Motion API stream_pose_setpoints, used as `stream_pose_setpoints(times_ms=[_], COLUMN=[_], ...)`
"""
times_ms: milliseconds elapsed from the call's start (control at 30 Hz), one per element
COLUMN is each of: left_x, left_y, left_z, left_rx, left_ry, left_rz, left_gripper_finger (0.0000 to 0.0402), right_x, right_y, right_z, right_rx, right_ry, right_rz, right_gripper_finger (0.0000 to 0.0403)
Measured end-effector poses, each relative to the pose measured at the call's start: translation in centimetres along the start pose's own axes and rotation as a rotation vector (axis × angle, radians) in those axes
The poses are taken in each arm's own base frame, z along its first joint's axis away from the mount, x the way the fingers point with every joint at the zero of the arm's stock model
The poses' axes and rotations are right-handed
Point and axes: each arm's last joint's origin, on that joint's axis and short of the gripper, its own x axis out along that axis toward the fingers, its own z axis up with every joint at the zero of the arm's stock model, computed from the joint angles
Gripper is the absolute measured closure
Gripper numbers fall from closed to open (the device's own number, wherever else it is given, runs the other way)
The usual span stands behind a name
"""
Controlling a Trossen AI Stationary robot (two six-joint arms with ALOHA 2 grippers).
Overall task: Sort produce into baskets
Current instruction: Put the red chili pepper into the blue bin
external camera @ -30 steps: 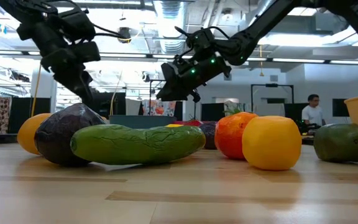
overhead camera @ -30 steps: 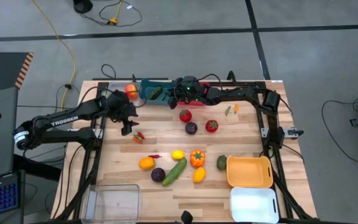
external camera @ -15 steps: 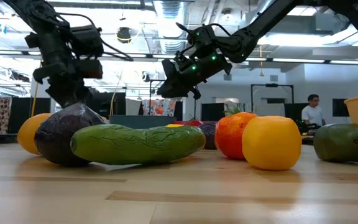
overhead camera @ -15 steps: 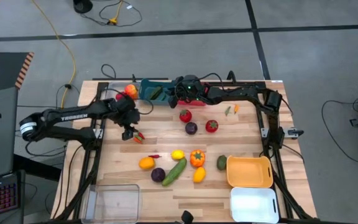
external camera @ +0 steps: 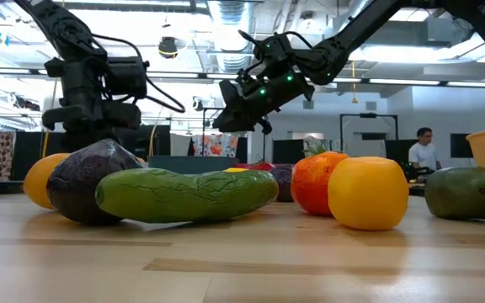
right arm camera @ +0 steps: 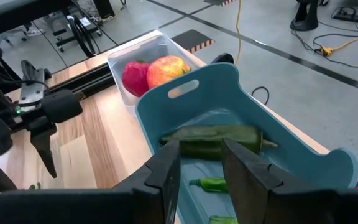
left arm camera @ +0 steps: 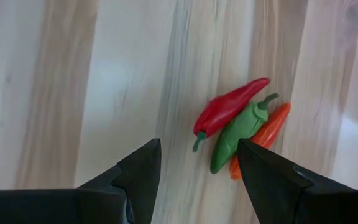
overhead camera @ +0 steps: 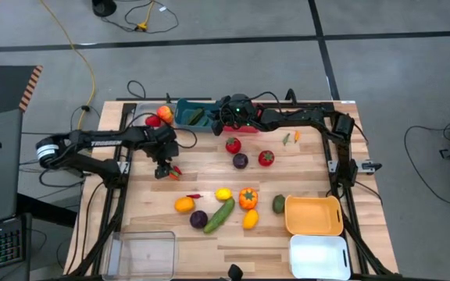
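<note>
Overhead, the left gripper [overhead camera: 165,166] hangs above a bunch of three small chillies [overhead camera: 175,172], red, green and orange, lying on the wooden table [overhead camera: 303,168] near its left edge. From the left wrist camera its two fingers [left arm camera: 138,171] stand apart with nothing between them, and the chillies [left arm camera: 241,124] lie just ahead of the tips, untouched.

The right gripper [overhead camera: 219,119] reaches to the table's far edge, over the teal bin [overhead camera: 190,115]. Its wrist camera shows the jaws narrowly parted and empty, poised above a long green pepper [right arm camera: 211,140] that lies inside the teal bin [right arm camera: 291,155] with two smaller green pieces [right arm camera: 211,183].

Beside that bin, toward the left, a pale grey bin [right arm camera: 143,53] holds a red fruit [right arm camera: 134,78] and a red-yellow apple [right arm camera: 166,68].

Mid-table lie two red tomatoes [overhead camera: 233,144] and a purple piece [overhead camera: 241,161]. Nearer the front sit an orange [overhead camera: 183,204], a lemon [overhead camera: 223,194], an orange bell pepper [overhead camera: 248,198], a purple cabbage [overhead camera: 199,219], a cucumber [overhead camera: 219,215], a yellow fruit [overhead camera: 250,218] and a green avocado [overhead camera: 279,204].

At the right front stand the orange-yellow bin [overhead camera: 313,215] and white bin [overhead camera: 319,256]; the clear bin [overhead camera: 143,254] is at the left front.

A person [external camera: 423,150] shows in the room behind.
</note>
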Motion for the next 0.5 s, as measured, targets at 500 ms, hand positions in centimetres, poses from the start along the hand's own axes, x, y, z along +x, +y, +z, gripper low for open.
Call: stream_pose_setpoints(times_ms=[500], left_x=[0.65], left_y=[0.2], left_z=[0.05], left_rx=[-0.005], left_ry=[0.025], left_rz=[0.001], left_gripper_finger=[0.0302], right_x=[0.02], right_y=[-0.01], right_z=[-0.03], right_rx=[0.0], right_ry=[0.001], right_rz=[0.0], right_gripper_finger=[0.0259])
